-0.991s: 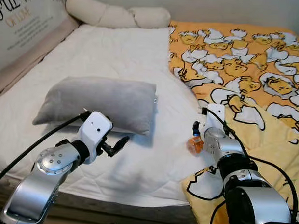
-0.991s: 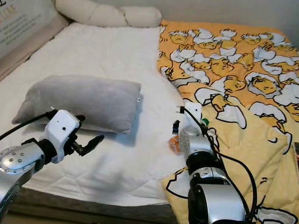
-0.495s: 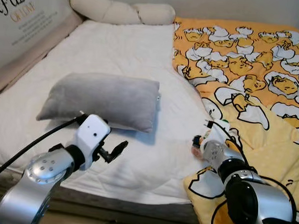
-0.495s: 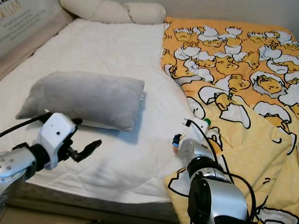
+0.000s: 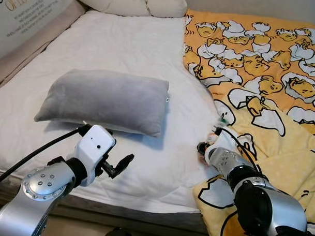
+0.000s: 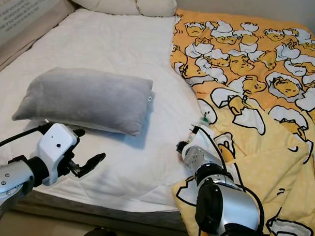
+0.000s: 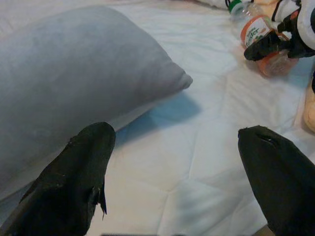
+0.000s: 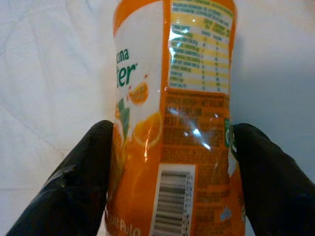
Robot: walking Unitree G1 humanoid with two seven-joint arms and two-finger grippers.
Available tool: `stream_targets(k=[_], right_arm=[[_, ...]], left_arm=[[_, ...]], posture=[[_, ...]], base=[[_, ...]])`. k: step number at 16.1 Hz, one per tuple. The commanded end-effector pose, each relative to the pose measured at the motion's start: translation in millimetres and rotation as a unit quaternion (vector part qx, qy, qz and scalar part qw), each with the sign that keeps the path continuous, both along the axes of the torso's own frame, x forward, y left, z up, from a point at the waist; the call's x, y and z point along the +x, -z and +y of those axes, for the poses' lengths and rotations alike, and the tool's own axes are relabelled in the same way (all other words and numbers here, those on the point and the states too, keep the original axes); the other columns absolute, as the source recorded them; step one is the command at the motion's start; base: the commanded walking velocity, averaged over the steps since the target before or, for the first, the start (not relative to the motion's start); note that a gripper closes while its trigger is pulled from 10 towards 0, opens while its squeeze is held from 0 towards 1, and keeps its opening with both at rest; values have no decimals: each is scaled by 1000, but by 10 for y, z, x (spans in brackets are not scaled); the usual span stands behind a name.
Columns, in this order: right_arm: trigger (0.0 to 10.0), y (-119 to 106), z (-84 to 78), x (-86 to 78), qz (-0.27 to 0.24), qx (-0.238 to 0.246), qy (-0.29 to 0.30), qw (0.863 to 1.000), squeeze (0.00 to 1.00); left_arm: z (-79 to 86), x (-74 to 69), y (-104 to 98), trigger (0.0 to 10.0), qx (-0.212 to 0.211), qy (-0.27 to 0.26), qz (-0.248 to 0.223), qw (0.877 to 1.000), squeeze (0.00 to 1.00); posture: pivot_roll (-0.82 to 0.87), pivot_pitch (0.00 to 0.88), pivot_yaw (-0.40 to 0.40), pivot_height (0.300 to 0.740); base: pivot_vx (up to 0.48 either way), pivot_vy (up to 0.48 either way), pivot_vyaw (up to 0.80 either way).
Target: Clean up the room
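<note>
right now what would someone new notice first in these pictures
Probably the bright orange and yellow cartoon blanket covering the bed's right half, against the white mattress. Next, the grey pillow lying on the mattress in front of the open left gripper. Then the orange juice bottle at the blanket's edge, sitting between the right gripper fingers.

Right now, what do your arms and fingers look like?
Both arms are shiny silver metal with round joints and black rings. The left arm ends in a white boxy wrist with a black cable running from it. The right arm has thin black wires looped over it. Each tool has two long black fingers with rounded tips.
</note>
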State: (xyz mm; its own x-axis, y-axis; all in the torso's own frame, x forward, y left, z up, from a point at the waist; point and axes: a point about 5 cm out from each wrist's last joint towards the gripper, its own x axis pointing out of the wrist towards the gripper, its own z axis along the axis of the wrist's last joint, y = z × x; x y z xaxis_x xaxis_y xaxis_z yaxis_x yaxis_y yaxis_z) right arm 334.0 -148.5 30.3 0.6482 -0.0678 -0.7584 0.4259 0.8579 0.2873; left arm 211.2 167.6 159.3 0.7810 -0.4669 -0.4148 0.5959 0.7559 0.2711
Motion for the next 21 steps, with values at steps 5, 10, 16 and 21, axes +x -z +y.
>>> stream_targets(k=[5, 10, 16, 21], right_arm=[[0, -73, 4, 64, -29, 27, -8, 999, 0], [0, -252, -177, 119, -138, 85, -25, 986, 0], [10000, -843, -111, -553, -331, 25, -236, 913, 0], [10000, -922, 19, -817, -331, -1, -278, 902, 0]], left_arm=[[10, 14, -9, 10000, -7, -23, -8, 1000, 0], [89, 134, 29, 10000, -41, -127, -37, 990, 0], [158, 218, 25, 10000, -74, -195, -56, 976, 0], [114, 306, 59, 10000, -70, -219, -57, 972, 0]], posture=[[55, 23, 13, 740], [-2, 0, 11, 740], [-54, 0, 4, 740], [-71, 0, 21, 740]], base=[[0, 0, 0], [0, 0, 0], [0, 0, 0], [0, 0, 800]])
